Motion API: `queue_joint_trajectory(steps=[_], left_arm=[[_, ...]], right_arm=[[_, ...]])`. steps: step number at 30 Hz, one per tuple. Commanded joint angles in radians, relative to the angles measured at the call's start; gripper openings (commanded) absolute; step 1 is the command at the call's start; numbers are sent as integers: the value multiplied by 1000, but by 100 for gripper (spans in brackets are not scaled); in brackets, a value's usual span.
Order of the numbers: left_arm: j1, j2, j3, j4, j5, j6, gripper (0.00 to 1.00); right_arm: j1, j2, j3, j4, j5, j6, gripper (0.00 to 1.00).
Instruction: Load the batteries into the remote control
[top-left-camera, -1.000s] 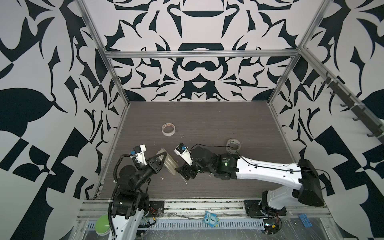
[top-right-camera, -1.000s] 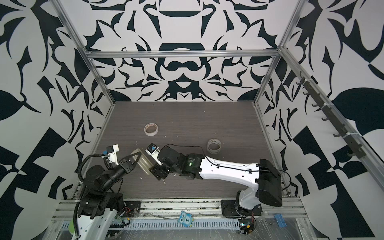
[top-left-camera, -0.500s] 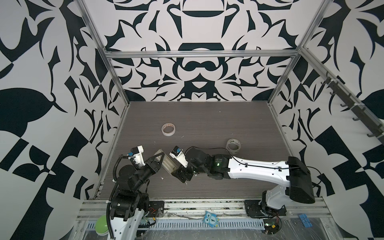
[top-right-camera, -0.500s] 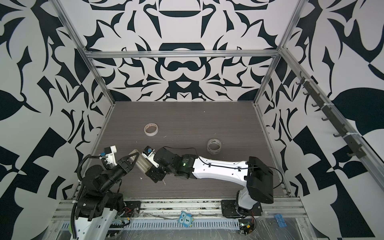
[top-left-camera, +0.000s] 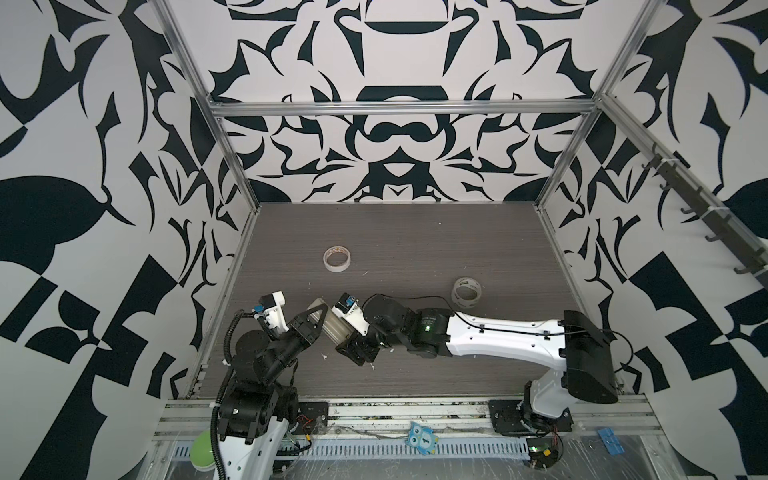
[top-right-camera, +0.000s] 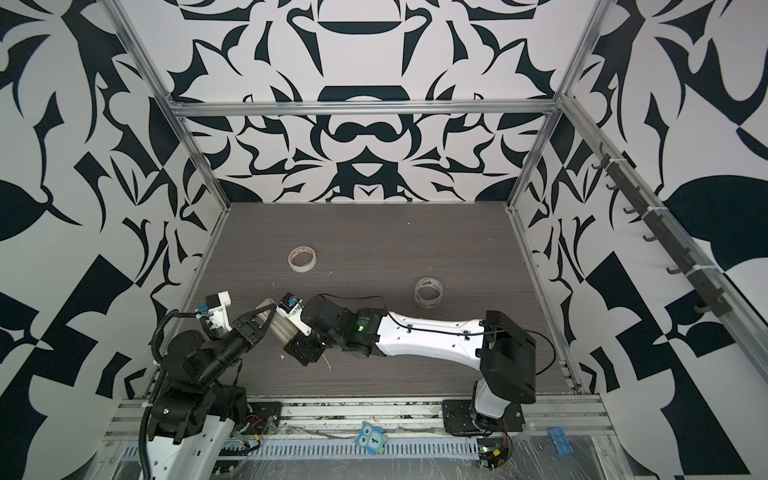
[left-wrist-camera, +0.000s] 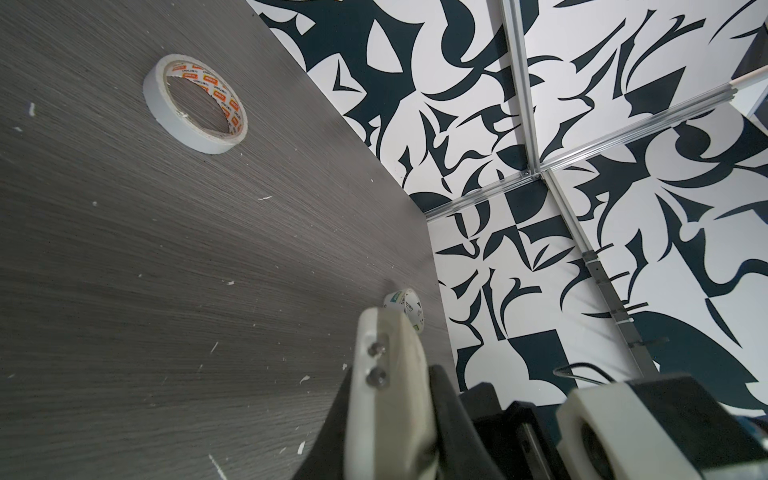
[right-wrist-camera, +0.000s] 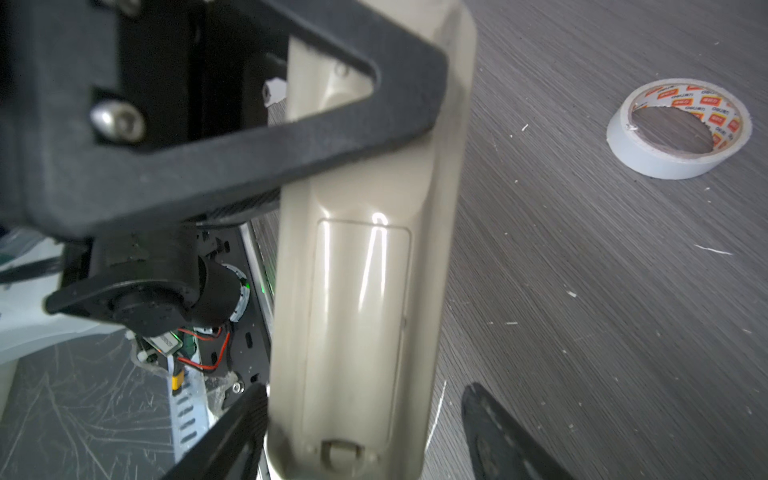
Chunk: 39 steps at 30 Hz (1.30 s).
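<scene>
While clamped at one end in left gripper (top-left-camera: 320, 318), closed tight on it: remote control (right-wrist-camera: 374, 174), plain beige back showing, battery cover (right-wrist-camera: 357, 332) in place. Located near front left of table (top-left-camera: 415, 374) in both top views. Right gripper (right-wrist-camera: 365, 436): spread, straddling remote control's other end; one finger (right-wrist-camera: 232, 432) touching its edge, other apart. Elsewhere on table: white tape roll (top-left-camera: 337, 258), clear tape roll (top-left-camera: 467, 291), well apart; white scraps (right-wrist-camera: 712, 250) scattered.
</scene>
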<state>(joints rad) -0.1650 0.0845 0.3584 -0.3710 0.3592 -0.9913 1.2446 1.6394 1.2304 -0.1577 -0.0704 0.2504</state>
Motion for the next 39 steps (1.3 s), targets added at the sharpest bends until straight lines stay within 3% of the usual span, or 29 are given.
queue_joint_trajectory(steps=[1, 20, 27, 31, 39], left_arm=[[-4, 1, 15, 33, 6, -10, 0], [-3, -11, -5, 26, 1, -13, 0], [-5, -12, -10, 29, 1, -14, 0], [-4, -11, -11, 30, 0, -14, 0], [-4, -8, -12, 35, 0, -14, 0]], right_arm=[[3, -7, 50, 34, -15, 12, 73], [3, 8, 55, 40, -23, 15, 51], [3, 26, 68, 25, -27, 16, 50], [3, 28, 70, 21, -26, 16, 58], [4, 27, 67, 20, -22, 15, 58]])
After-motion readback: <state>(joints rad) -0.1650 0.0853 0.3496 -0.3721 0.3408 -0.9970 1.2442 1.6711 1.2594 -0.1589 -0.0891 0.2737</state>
